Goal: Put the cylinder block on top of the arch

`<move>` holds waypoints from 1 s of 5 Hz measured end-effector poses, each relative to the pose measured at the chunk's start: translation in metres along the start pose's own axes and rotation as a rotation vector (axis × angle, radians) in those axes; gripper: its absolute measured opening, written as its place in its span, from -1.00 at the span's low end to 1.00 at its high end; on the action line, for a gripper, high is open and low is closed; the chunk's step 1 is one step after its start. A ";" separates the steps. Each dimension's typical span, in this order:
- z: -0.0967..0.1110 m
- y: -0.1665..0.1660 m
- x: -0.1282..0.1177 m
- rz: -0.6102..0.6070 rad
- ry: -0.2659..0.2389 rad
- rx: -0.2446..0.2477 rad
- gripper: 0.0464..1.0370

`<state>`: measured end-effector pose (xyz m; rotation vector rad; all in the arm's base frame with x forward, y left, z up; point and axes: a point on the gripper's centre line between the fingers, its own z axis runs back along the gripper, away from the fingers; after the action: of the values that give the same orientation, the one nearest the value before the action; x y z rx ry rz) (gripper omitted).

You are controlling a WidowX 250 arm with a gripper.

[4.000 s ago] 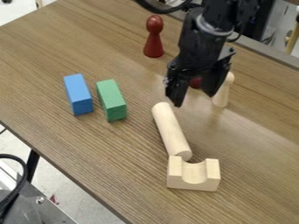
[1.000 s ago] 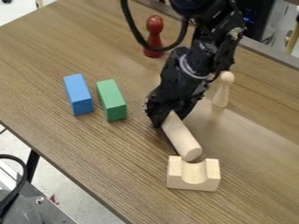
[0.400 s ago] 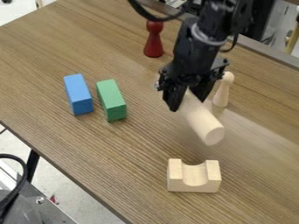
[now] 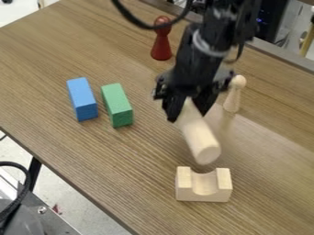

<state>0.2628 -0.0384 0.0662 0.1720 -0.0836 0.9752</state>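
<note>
Arch point(image 4: 204, 185): notch open upward between two raised ends; bare table on both sides.
Cylinder block point(image 4: 201, 137): slants out from the gripper point(image 4: 187, 111), taking up the lane towards the arch.
Green block point(image 4: 117, 105) and blue block point(image 4: 82, 98): low barriers at view left, narrow slot between.
Pale peg point(image 4: 232, 97): upright obstacle near the gripper, view right.
Red peg point(image 4: 161, 46): stands behind, view left.
Table point(image 4: 116, 170): wide passage between green block and arch.
</note>
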 end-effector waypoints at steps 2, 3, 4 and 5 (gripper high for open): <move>-0.023 -0.009 -0.013 -0.055 -0.086 -0.020 0.05; -0.025 -0.015 -0.019 -0.067 -0.104 -0.040 0.05; -0.027 -0.019 -0.027 -0.082 -0.104 -0.031 0.05; -0.024 -0.022 -0.033 -0.086 -0.096 -0.032 0.05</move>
<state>0.2623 -0.0731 0.0351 0.1915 -0.1779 0.8790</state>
